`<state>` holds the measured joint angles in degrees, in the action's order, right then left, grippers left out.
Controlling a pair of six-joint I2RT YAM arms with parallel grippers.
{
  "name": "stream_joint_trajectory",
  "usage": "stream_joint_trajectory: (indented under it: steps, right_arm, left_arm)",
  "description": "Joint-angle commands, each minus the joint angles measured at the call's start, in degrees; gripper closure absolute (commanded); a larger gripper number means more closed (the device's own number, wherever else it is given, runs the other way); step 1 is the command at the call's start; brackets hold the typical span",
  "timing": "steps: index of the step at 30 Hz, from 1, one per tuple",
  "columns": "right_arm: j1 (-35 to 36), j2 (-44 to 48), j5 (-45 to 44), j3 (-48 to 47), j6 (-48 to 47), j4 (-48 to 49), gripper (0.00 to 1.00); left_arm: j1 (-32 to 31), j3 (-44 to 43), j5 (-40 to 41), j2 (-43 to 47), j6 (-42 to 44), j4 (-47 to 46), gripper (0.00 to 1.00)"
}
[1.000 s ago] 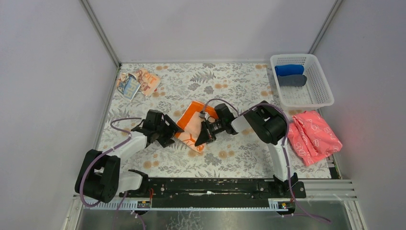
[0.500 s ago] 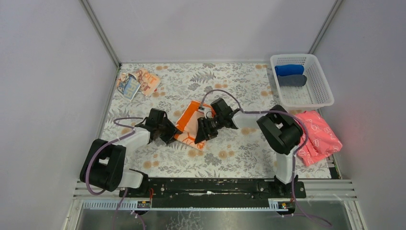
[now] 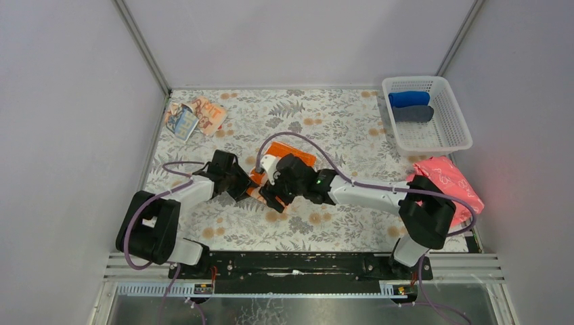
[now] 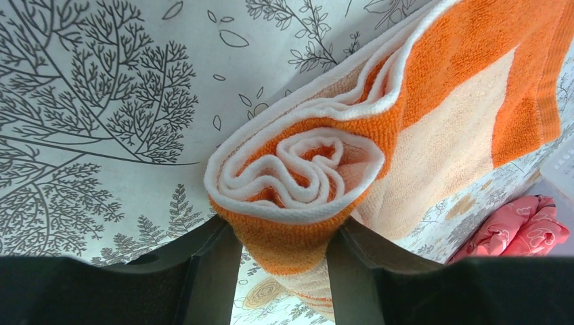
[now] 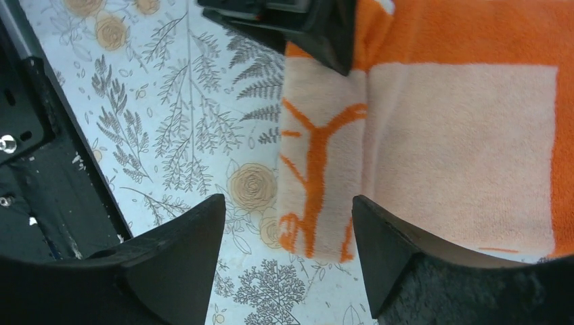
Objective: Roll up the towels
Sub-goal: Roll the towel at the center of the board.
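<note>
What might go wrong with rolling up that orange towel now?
1. The left end effector pinches only one end of the orange towel, so the roll may turn out crooked.
2. The roll's inner layers look loose and wavy, so it might spring open if released.
3. The open right end effector hovers close to the left one, and they might bump.

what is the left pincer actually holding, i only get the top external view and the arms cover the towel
Observer: The left pincer is shut on the rolled end of the orange towel. The left wrist view shows several coiled layers.
Operator: is the other arm gripping too
Observer: No. The right pincer is open, and the roll's free end shows in the gap.
Operator: how much is unrolled
Observer: In the right wrist view the cream centre panel and an orange border lie flat.
</note>
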<state>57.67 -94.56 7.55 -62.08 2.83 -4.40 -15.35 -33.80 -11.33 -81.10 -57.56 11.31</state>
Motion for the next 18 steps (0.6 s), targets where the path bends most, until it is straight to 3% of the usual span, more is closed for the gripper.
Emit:
stream_joint_trajectory:
  steps: [1,18]
  right_arm:
    - [3.7,-1.1,-7.2,-1.8,-7.1,3.3,0.26]
    - [5.3,-13.7,-17.9,1.9,-9.8,-0.2,0.32]
  left_arm:
    - [0.2,0.3,4.4,-2.2,2.6,5.2,0.56]
    - [0.2,-0.9,4.6,-2.3,3.2,6.0,0.54]
